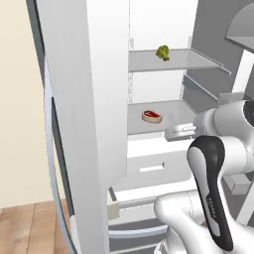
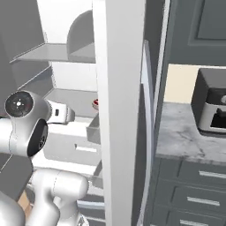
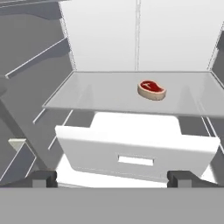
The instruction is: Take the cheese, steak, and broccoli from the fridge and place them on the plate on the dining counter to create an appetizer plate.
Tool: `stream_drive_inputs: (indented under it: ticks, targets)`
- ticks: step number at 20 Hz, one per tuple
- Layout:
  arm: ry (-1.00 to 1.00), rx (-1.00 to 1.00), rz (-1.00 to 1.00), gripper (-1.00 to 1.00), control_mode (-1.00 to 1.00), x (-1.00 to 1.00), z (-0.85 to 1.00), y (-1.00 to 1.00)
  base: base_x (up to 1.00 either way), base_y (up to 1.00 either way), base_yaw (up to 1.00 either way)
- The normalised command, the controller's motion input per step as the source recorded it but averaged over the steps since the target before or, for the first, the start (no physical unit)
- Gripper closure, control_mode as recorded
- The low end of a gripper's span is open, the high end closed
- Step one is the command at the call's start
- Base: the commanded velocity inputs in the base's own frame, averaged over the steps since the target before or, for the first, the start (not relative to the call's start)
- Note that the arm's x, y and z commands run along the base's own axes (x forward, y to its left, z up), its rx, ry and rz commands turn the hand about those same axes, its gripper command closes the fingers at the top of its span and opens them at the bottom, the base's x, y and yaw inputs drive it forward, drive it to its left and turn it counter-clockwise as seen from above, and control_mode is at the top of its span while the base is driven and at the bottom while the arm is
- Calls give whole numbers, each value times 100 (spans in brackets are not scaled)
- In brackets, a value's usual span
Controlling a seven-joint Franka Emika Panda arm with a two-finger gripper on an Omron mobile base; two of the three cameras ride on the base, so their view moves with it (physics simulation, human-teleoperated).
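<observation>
Claw (image 3: 111, 178) wide open, short of steak (image 3: 152, 89); looks soft, slippery, flat; pinch across its narrow sides.

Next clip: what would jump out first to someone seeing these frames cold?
The open fridge, with a red steak lying alone on its middle shelf above a white drawer. One shelf higher sits a small yellow-green broccoli. The gripper is open and points into the fridge toward the steak, touching nothing.
</observation>
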Motion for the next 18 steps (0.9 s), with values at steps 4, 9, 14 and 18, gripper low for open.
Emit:
stream_drive_inputs:
  ticks: [4, 9, 14, 18]
  targets:
    - [0, 0, 0, -100, 100, 0, 0, 0, 62, 32, -33]
    - [0, 0, 0, -100, -100, 17, -1, 0, 21, 8, -4]
    - [-2, -1, 0, -100, -100, 37, -1, 0, 0, 0, 0]
    - [-2, -10, 0, -100, -100, 15, -2, -1, 0, 0, 0]
